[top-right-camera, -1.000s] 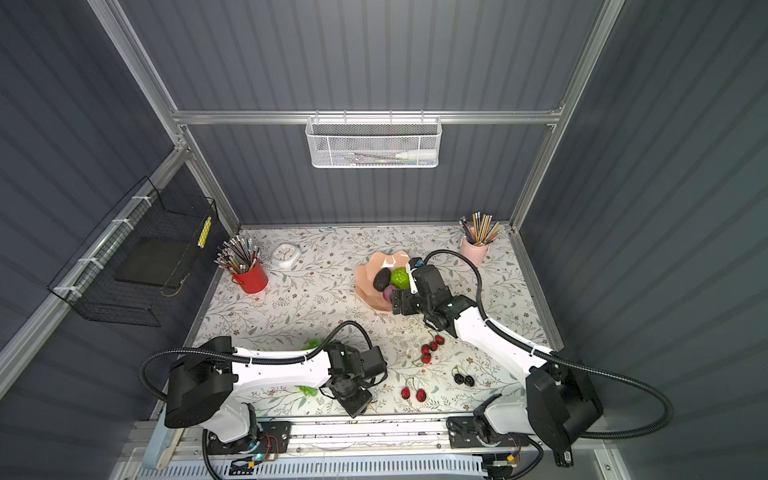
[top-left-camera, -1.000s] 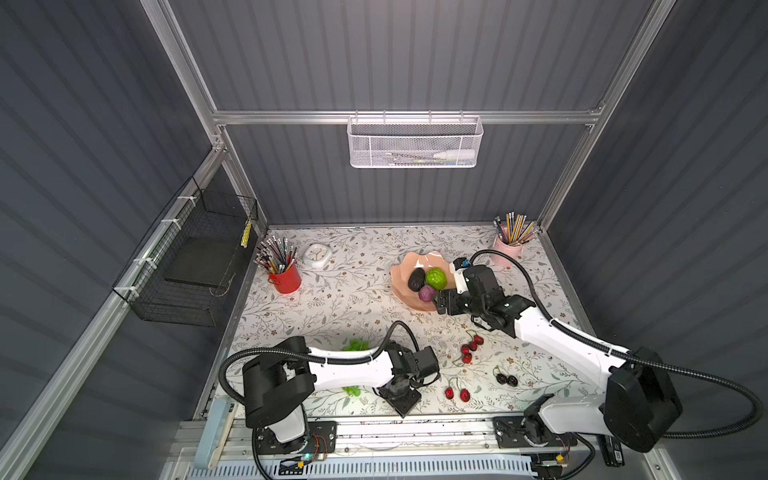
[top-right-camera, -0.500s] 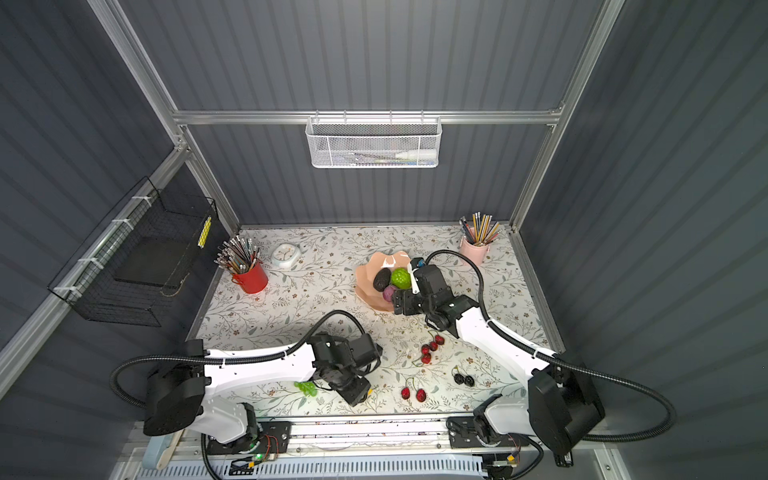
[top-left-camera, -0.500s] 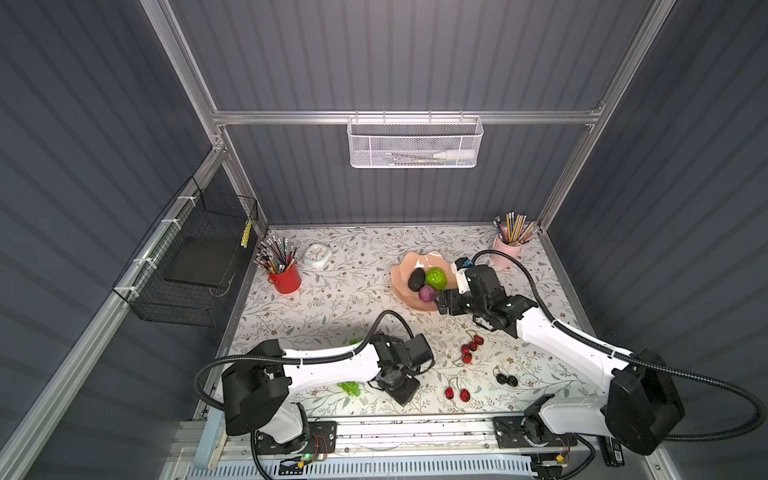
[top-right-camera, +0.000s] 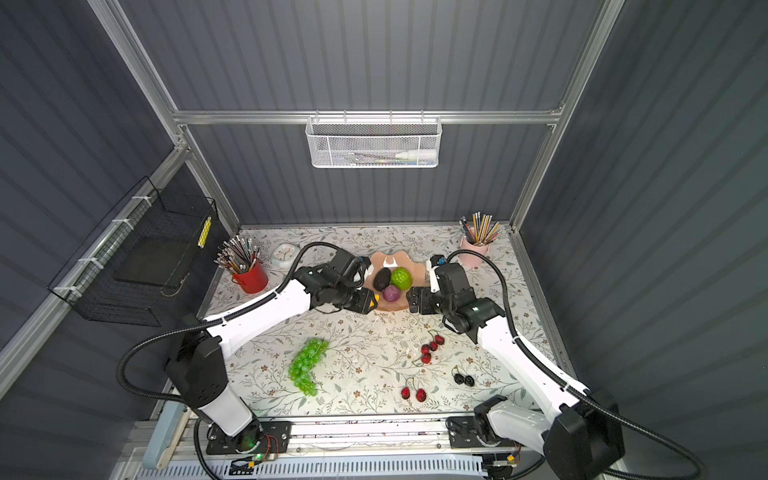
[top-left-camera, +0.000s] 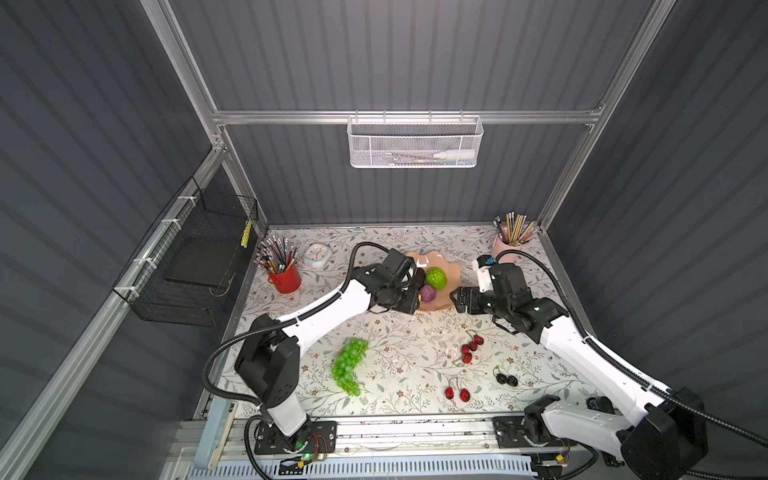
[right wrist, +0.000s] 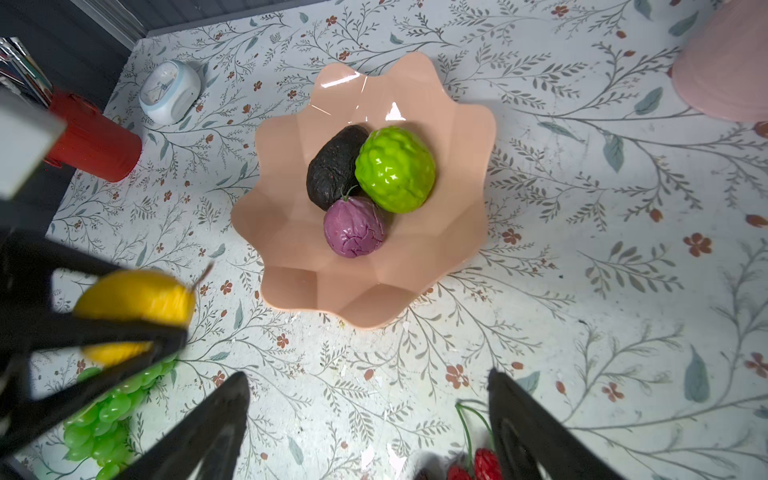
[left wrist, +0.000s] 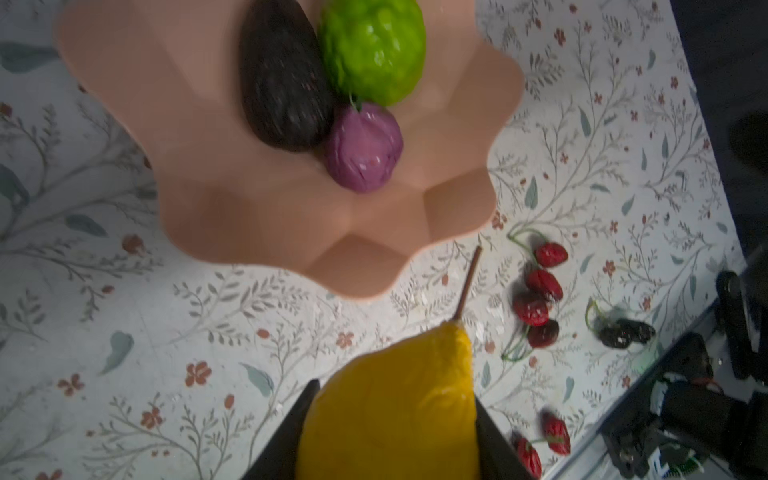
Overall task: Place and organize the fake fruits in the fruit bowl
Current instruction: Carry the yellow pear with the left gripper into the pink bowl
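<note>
One bowl [right wrist: 291, 232], two pencil cups [top-left-camera: 286, 280]

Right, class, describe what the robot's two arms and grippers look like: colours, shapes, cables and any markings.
Both the left arm and right arm have smooth white link shells with chunky black joint housings. A black ribbed cable hose loops alongside each. The left gripper and right gripper have flat, black, tapering fingers. No markings are readable.

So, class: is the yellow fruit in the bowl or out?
Out: the left tool grips the yellow fruit short of the bowl rim.
</note>
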Available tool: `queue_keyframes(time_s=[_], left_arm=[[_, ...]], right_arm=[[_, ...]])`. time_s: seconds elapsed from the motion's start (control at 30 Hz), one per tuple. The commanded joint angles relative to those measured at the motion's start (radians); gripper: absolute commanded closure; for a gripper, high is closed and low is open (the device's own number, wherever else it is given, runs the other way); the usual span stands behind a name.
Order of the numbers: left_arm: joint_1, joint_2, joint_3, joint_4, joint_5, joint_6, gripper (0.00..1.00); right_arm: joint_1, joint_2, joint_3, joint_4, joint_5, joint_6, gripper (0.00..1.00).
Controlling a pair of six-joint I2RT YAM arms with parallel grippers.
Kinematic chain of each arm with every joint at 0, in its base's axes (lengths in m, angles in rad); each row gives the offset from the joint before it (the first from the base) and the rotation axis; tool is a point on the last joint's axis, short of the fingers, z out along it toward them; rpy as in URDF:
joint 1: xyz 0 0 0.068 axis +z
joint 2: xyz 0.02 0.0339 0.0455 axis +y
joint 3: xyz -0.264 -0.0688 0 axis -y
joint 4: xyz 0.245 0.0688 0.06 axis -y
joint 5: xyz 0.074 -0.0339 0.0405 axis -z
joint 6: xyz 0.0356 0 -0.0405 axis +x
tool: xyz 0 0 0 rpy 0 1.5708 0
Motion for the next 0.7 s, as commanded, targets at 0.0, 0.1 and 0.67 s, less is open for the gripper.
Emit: queue_keyframes(time_s=[0.0,0.1,0.67], left_arm=[[0.037,0.078,0.078,0.007,-0.021,0.021,0.67],[0.069,0.146,0.119,0.031,-0.013,0.013,0.67],[0.084,0.33,0.185,0.09,0.086,-0.02,0.62]], right_arm=[[-0.005,-0.005,0.008,-0.054,-0.009,-0.008,0.11],[-0.008,-0.005,-0.003,-0.038,-0.014,0.007,0.11],[-0.008,0.009,-0.045,-0.004,-0.04,0.012,0.11]])
